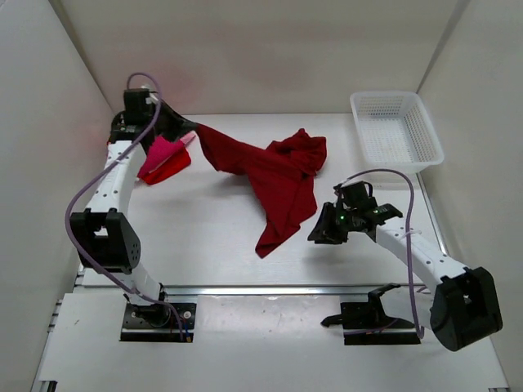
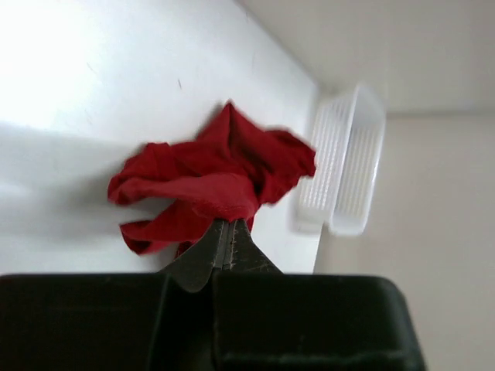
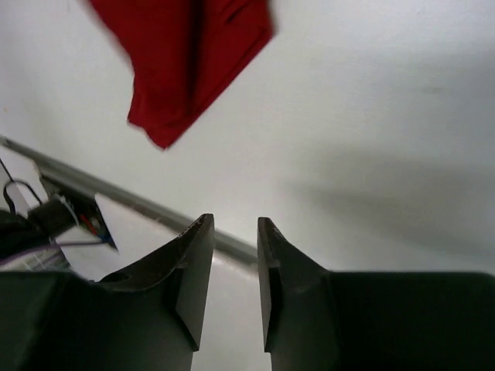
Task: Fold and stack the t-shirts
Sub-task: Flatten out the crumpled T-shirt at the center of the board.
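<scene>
Right claw point(image 3: 234, 232) hovers over the tabletop point(image 1: 204, 237) right of its middle, jaws slightly spread with nothing between them. Left claw point(image 2: 229, 230) (at the far-left corner) is pressed together, pinching a dark red cloth t-shirt point(image 1: 278, 180) that trails to the tabletop's middle. Bunched magenta cloth point(image 1: 163, 161) lies near the left edge, and a white plastic lattice basket point(image 1: 396, 131) sits in the far-right corner.

The left gripper point(image 2: 227, 232) pinches the edge of a red t-shirt point(image 2: 216, 182), jaws pressed together. The shirt lies bunched on the white desk point(image 2: 116, 85). A white basket point(image 2: 344, 166) sits beyond it.
</scene>
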Robot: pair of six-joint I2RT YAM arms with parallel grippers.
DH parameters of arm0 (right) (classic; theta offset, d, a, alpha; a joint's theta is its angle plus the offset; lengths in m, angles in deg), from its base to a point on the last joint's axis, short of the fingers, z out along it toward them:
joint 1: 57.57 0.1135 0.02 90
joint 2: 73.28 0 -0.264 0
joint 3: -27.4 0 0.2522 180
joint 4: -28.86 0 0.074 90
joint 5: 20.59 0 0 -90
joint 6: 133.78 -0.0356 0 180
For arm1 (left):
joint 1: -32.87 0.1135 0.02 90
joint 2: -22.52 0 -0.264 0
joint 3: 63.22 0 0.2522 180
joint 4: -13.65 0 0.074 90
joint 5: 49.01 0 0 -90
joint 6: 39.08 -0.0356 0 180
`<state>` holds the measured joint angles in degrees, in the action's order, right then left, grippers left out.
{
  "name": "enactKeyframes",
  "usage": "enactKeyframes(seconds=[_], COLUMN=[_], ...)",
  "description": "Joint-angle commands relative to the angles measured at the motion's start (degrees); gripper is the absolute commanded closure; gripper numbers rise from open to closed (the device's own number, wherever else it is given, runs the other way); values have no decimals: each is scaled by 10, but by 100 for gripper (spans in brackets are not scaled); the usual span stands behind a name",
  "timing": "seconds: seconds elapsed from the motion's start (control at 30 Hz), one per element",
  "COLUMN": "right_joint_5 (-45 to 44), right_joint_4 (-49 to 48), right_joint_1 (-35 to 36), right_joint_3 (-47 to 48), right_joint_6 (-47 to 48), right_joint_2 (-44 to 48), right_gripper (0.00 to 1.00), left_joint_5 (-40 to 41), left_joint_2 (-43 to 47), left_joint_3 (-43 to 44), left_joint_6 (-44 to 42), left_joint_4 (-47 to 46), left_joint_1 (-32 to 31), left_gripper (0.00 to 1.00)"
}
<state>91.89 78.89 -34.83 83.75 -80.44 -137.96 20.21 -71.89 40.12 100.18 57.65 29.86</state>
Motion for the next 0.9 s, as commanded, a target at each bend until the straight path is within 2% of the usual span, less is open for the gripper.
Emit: enactKeyframes(seconds=[0.0, 0.1, 0.23, 0.47, 0.6, 0.67, 0.73, 0.77, 0.8, 0.87], right_joint_5=[35, 31, 14, 1, 3, -9, -8, -14, -14, -6], right_joint_4=[-182, -236, -279, -344, -346, -347, -360, -360, -352, -327], right_joint_1=[-47, -83, -87, -19, -2, -7, -25, -44, -65, -94], right_joint_3=[-39, -63, -28, 18, 43, 50, 55, 59, 69, 115], right_joint_6=[-16, -16, -17, -49, -55, -59, -60, -55, -47, -23], right_joint_2=[-6, -51, -132, -248, -291, -317, -328, -330, -332, -335], right_gripper=[73, 68, 54, 54, 54, 58, 86, 89, 99, 100], left_joint_5=[0, 23, 25, 52, 53, 51, 51, 54, 51, 62], left_joint_2=[11, -4, -2, 40, 68, 81, 92, 100, 106, 120], left_joint_3=[47, 79, 49, -29, -66, -91, -101, -108, -110, -121], left_joint_6=[27, 24, 14, -29, -46, -50, -50, -50, -51, -52], left_joint_4=[-9, 7, 2, 14, 11, 7, 11, 11, 14, 17], left_joint_1=[79, 99, 91, 48, 12, -2, -12, -16, -20, -32], left_gripper=[100, 100, 100, 100, 100, 100, 100, 100, 100, 100])
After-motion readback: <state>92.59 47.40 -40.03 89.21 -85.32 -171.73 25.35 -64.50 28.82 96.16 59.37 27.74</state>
